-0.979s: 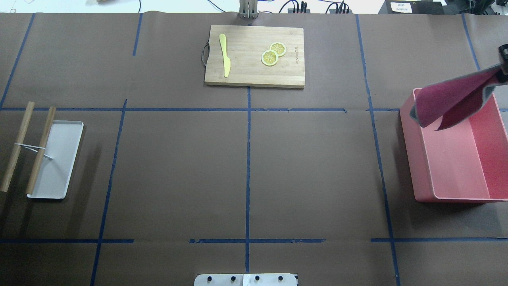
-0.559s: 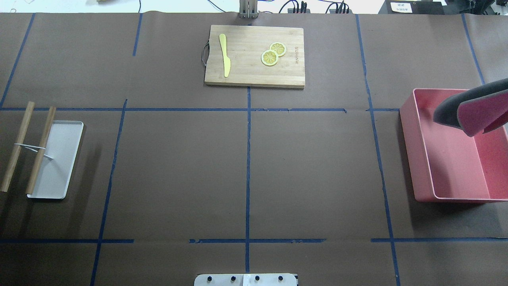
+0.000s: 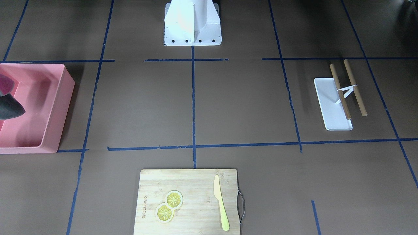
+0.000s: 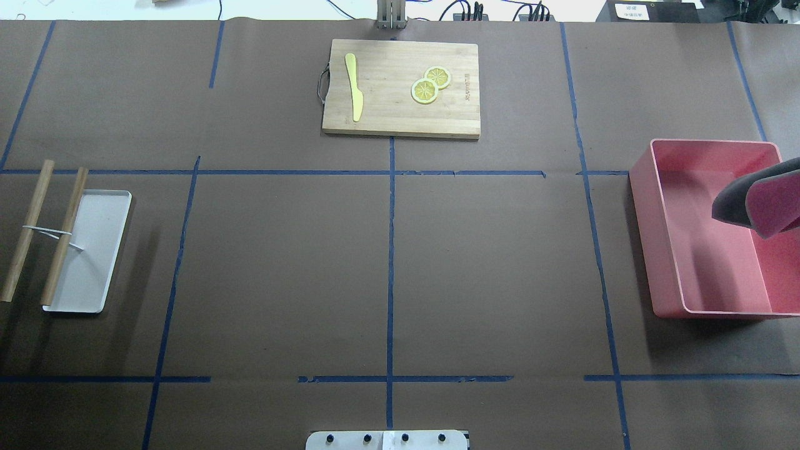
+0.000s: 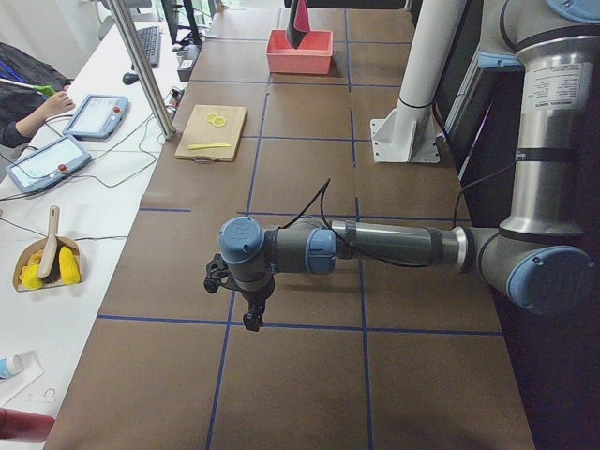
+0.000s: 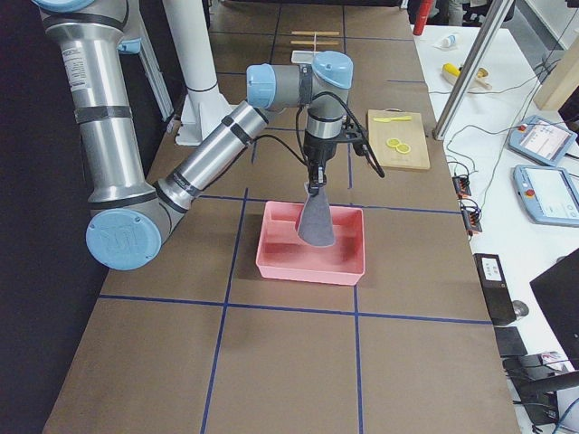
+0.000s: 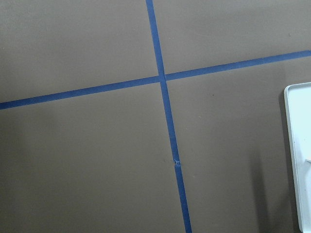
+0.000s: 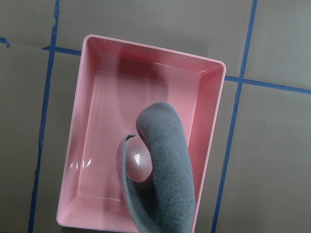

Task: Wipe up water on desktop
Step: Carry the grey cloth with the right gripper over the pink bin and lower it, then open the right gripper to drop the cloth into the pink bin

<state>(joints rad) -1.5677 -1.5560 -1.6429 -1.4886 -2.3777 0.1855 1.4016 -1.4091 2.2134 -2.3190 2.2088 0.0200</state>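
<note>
The desktop (image 4: 281,269) is a brown surface with blue tape lines; no wet patch shows on it. A pink and grey cloth (image 4: 759,200) hangs over the pink bin (image 4: 644,237) at the right edge. It also shows in the right wrist view (image 8: 165,160), above the bin's floor. In the exterior right view the cloth (image 6: 317,221) hangs from my right gripper (image 6: 312,188); the jaws are shut on it. My left gripper (image 5: 251,322) hovers low over bare desktop on the left; I cannot tell whether it is open or shut.
A wooden cutting board (image 4: 400,87) with a yellow knife (image 4: 354,87) and lemon slices (image 4: 430,84) lies at the far middle. A white tray (image 4: 87,250) with two tied wooden sticks (image 4: 44,231) sits at the left. The robot base (image 3: 192,23) stands at the near edge.
The cloth has moved right and toward the near side over the pink bin. The right gripper tip has left the overhead view.
</note>
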